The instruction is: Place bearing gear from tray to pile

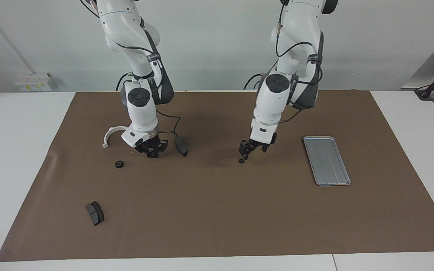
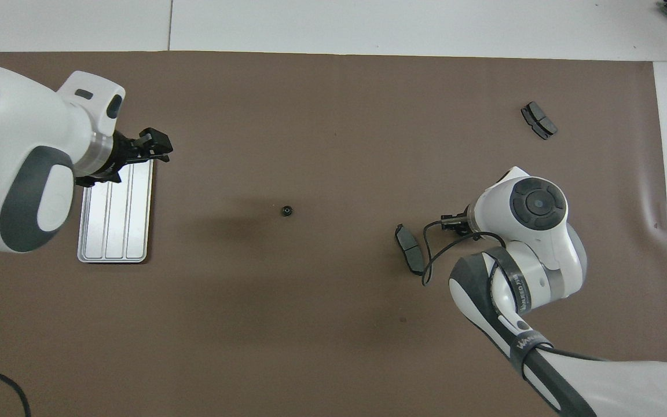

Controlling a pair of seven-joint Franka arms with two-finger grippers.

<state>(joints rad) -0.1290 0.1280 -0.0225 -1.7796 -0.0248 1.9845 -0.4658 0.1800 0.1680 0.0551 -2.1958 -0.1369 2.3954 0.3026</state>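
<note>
Bearing gear (image 1: 241, 160) lies loose well to the right of our left claw (image 1: 253, 149), spread wide, empty; the right claw (image 1: 153, 152) we cannot tell.

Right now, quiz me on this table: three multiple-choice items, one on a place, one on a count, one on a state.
1. The small black gear nearer the flat grey metal tray lies:
A) in the tray
B) on the brown mat
C) on a wooden shelf

2. Dark grey curved pads on the mat number:
A) one
B) two
C) four

3. The tray is:
A) empty
B) holding a gear
C) overturned

Answers:
1. B: the gear sits on bare mat, apart from the tray.
2. B: one pad lies nearer the robots, the other much farther from them.
3. A: only the tray's ridged floor shows.
</note>
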